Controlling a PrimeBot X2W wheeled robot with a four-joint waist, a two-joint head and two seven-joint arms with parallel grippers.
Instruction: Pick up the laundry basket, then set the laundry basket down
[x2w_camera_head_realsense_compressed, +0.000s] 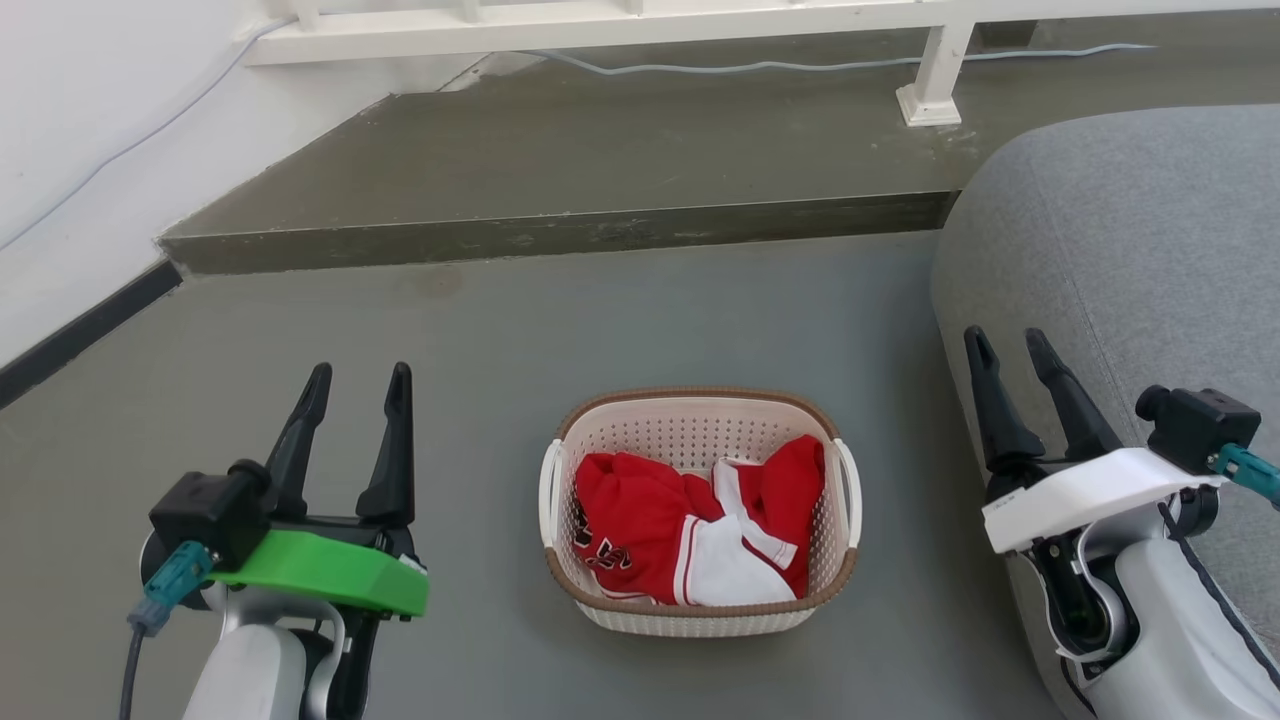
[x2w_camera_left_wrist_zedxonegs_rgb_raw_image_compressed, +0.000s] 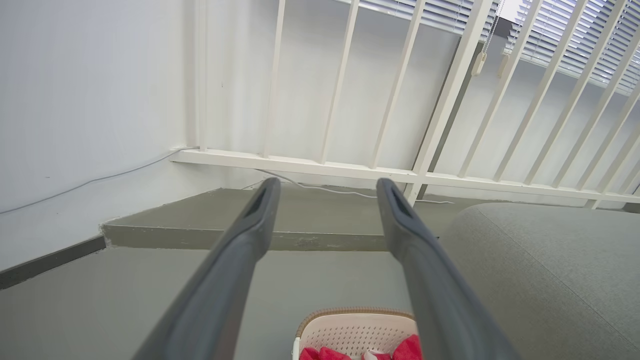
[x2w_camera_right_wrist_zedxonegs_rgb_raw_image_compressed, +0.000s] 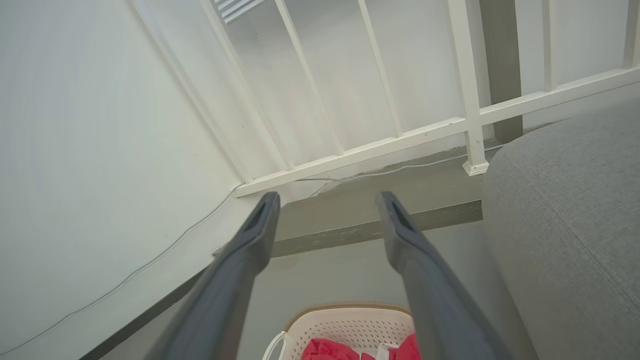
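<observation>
Left end effector (x2w_camera_head_realsense_compressed: 360, 372), right end effector (x2w_camera_head_realsense_compressed: 1005, 337) spread empty, flanking laundry basket (x2w_camera_head_realsense_compressed: 700, 430); couch (x2w_camera_head_realsense_compressed: 1120, 230) edge near right.

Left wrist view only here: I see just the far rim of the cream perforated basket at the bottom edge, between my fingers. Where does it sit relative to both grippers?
Observer: The cream-white perforated plastic laundry basket sits on the grey floor between the left gripper and the right gripper, touched by neither.
Operator: Any handles to grab?
Observer: A white loop on each side, the left handle and the right handle, both free.
Operator: Is the right gripper ready?
Observer: Open, fingers apart, empty.
</observation>
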